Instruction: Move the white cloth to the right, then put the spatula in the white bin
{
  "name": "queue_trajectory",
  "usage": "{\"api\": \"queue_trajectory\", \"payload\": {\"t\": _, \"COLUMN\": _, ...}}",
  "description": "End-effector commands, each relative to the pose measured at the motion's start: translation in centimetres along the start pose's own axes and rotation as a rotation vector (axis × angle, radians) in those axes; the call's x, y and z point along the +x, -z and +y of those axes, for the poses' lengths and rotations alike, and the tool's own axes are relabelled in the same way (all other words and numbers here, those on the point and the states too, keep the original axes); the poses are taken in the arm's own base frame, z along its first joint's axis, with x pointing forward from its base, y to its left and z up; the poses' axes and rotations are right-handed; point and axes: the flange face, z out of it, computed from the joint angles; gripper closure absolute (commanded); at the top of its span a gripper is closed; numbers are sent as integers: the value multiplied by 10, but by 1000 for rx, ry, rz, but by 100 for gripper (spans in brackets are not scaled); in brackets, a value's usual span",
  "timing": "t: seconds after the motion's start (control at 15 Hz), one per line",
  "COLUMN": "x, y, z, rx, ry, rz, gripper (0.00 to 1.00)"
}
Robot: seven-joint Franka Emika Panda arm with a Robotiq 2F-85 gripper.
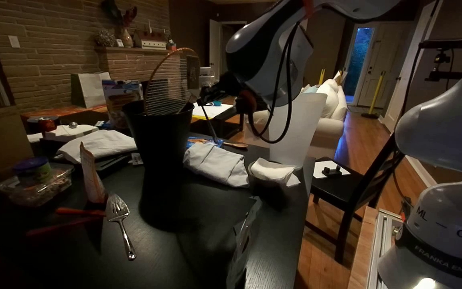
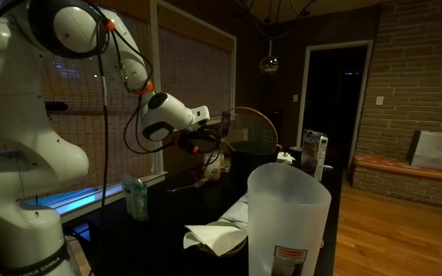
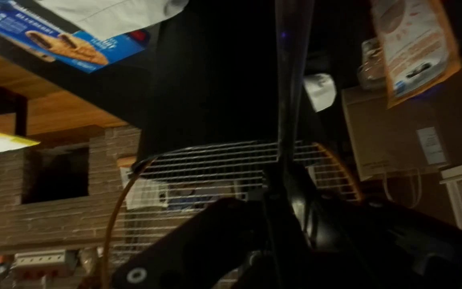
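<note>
"Wrist view: black fingers (image 3: 271, 178) grip a slim, dark spatula (image 3: 292, 80), its shaft running between the tips."

"And the white bin (image 2: 288, 218)?"

"It stands upright on the desk (image 1: 183, 257), visible in both exterior views. The spatula hangs outside it, in the air near a black bucket (image 1: 159, 136) holding an orange-rimmed racket (image 1: 171, 84)."

"Where does the white cloth (image 1: 217, 165) lie?"

"Folded on the desk in an exterior view, between the bucket and a bowl (image 2: 238, 247) draped with a paper napkin (image 2: 215, 235)."

"And that glint from where I stand?"

"A slotted metal server (image 1: 117, 208) resting on the desk, near a standing food pouch (image 1: 92, 176)."
</note>
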Motion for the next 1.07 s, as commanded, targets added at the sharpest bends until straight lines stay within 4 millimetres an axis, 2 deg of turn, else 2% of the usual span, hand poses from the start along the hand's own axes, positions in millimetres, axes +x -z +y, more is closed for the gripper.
{"api": "queue_trajectory", "payload": {"t": 0.0, "x": 17, "y": 17, "z": 47, "rx": -169, "ry": -27, "rz": 110, "gripper": 97}}
{"api": "queue_trajectory", "payload": {"t": 0.13, "x": 21, "y": 32, "z": 72, "rx": -267, "ry": -41, "rz": 165, "gripper": 97}}
{"api": "queue_trajectory", "payload": {"t": 0.47, "x": 60, "y": 79, "z": 130, "rx": -501, "ry": -98, "rz": 336, "gripper": 97}}
{"api": "queue_trajectory", "payload": {"t": 0.8, "x": 102, "y": 139, "z": 175, "rx": -762, "ry": -146, "rz": 469, "gripper": 97}}
{"api": "queue_trajectory", "payload": {"t": 1.0, "x": 112, "y": 166, "z": 198, "rx": -933, "ry": -164, "rz": 531, "gripper": 97}}
